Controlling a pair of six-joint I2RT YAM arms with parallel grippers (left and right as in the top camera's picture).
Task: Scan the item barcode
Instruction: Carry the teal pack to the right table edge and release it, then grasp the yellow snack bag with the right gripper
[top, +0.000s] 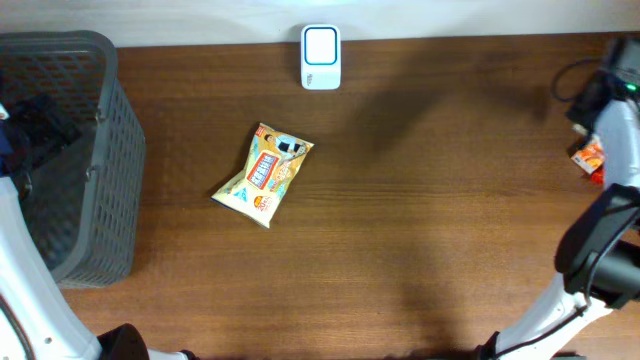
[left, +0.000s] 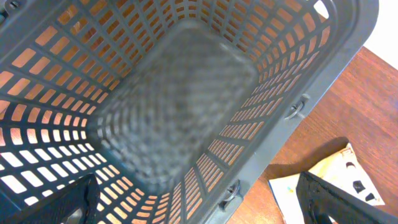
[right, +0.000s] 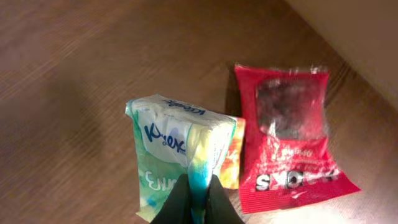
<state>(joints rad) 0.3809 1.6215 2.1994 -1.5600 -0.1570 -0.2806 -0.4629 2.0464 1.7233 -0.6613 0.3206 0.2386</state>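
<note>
Glossy plastic tissue pack (right: 180, 143), wood-grain table (top: 420, 220)

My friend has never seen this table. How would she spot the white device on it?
Along the far edge of the brown wooden table, at its middle, right of the grey plastic mesh basket, sits a small white rounded-rectangle device. Unlike the crinkly yellow snack bag nearer the centre, it is boxy, with a thin blue outline.
</note>
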